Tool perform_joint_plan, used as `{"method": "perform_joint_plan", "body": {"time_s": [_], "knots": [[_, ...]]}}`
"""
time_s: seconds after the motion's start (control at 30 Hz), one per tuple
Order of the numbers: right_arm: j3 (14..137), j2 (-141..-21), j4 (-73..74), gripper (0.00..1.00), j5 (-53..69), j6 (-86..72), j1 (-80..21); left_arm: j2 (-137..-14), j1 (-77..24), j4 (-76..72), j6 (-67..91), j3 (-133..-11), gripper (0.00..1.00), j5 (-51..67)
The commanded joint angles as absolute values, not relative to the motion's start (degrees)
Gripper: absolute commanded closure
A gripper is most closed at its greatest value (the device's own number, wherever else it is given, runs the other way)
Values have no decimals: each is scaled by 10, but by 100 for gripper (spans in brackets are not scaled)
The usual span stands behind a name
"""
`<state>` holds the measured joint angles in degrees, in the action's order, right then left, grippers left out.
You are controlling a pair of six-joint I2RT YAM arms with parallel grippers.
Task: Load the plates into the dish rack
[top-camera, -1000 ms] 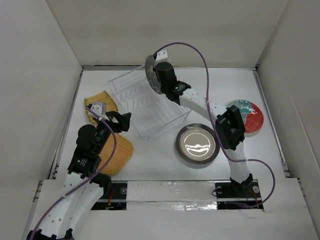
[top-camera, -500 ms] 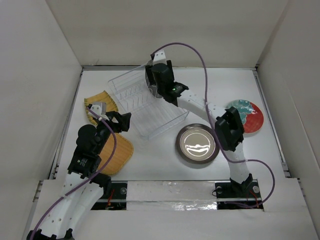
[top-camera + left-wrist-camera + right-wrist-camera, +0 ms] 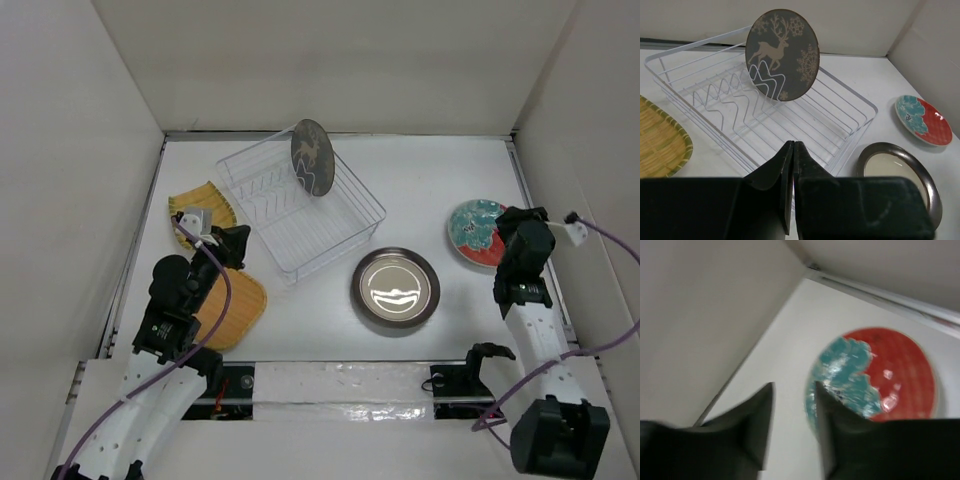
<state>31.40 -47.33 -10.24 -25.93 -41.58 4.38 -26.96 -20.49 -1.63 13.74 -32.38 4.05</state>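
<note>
- Top external view: the rack (image 3: 322, 230) sat at an angle on the far left part of the surface (image 3: 430, 175).
- The dark plate (image 3: 312, 158), with a pale deer on it, stood on edge among the prongs at the rack's far end.
- The fan-shaped yellow plate (image 3: 203, 200) lay flat just left of the rack. The round yellow plate (image 3: 240, 302) lay nearer, partly under the left arm.
- The silver plate (image 3: 396, 288) lay flat near the rack's near right side, apart from it.
- The red plate (image 3: 476, 228) lay flat by the right wall.
- The left gripper (image 3: 793, 146) was clenched on nothing, its fingers pressed together, pointing at the rack.
- The right gripper (image 3: 793, 390) was released, fingers parted with nothing between them, in the air well above the red plate. It did not touch the plate.
</note>
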Motion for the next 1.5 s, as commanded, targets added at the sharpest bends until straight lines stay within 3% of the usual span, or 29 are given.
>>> {"method": "perform_joint_plan", "body": {"time_s": [0.0,0.03,0.07,0.13,0.23,0.6,0.73,0.83,0.97,1.2,1.33,1.47], "knots": [[259,-474,-49,42,-176,-493,140,-263,-215,-34,137,-340,100,41],[251,-481,-46,23,-152,-493,177,-262,-221,-34,137,-342,86,40],[241,-491,-40,19,-135,-499,196,-260,-221,-33,138,-341,76,40],[230,-524,-50,16,-80,-503,223,-258,-228,-31,137,-341,54,37],[208,-554,-75,16,-60,-518,251,-258,-233,-28,136,-343,42,33],[231,-779,-188,27,89,-571,295,-250,-238,-24,130,-344,40,23],[257,-796,-153,48,96,-585,301,-249,-238,-23,128,-345,40,18],[253,-801,-163,75,113,-580,309,-250,-238,-24,127,-346,40,17],[251,-795,-168,100,111,-575,309,-249,-238,-23,127,-346,41,16],[214,-656,-241,100,101,-538,295,-253,-238,-24,127,-345,41,17],[266,-559,-219,100,90,-508,252,-256,-238,-25,127,-346,42,18],[374,-522,-197,100,66,-450,133,-260,-238,-25,125,-346,42,20]]}}
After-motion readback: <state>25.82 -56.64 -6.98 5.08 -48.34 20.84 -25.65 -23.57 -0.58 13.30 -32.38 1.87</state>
